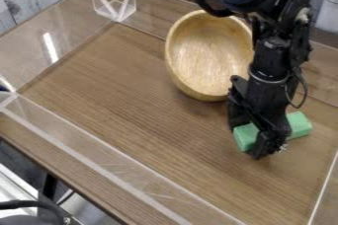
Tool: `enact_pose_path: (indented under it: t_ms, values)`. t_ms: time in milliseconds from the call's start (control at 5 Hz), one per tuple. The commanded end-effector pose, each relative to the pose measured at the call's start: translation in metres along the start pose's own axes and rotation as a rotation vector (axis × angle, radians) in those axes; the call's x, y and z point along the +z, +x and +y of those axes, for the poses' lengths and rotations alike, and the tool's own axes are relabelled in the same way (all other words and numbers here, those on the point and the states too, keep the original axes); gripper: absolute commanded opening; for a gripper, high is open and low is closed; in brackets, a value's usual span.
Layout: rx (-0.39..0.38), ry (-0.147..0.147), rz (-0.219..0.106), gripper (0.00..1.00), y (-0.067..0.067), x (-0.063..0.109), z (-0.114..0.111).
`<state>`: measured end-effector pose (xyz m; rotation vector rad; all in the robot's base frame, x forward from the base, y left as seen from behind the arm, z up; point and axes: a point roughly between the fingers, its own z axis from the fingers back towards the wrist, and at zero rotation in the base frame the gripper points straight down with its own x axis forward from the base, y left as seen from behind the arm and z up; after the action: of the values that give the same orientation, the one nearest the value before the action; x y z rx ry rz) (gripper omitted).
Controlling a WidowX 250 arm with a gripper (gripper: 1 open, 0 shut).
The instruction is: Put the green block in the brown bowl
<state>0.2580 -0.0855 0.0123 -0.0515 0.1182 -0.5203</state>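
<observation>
The green block (299,123) lies flat on the wooden table, its mint-green ends showing on either side of my black gripper (263,136). The gripper points straight down over the block's middle, open, with its fingers (243,125) straddling the bar near the table surface. Whether the fingers touch the block I cannot tell. The brown bowl (208,53) sits just behind and left of the gripper. It looks tipped up on its edge, with its pale grained inside facing left toward the camera, and its right rim is hidden behind the arm.
A clear acrylic wall (79,130) runs along the table's near left edge. A folded clear plastic stand (115,2) sits at the back left. Bare wood (106,81) stretches left of the bowl.
</observation>
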Motion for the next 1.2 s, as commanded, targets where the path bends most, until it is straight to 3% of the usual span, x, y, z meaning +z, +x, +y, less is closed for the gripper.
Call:
enact_pose_path:
  t_ms: [0, 200, 400, 600, 800, 1000]
  values:
    - [0.018, -0.009, 0.018, 0.00, -0.005, 0.004, 0.001]
    - [0.063, 0.004, -0.012, 0.00, -0.006, 0.020, 0.004]
    - [0.145, 0.036, -0.073, 0.00, -0.006, 0.055, 0.006]
    - [0.271, 0.065, -0.144, 0.00, -0.008, 0.096, 0.026]
    - [0.401, 0.084, -0.187, 0.00, -0.008, 0.120, 0.069]
    - [0.369, 0.082, -0.173, 0.00, -0.001, 0.100, 0.051]
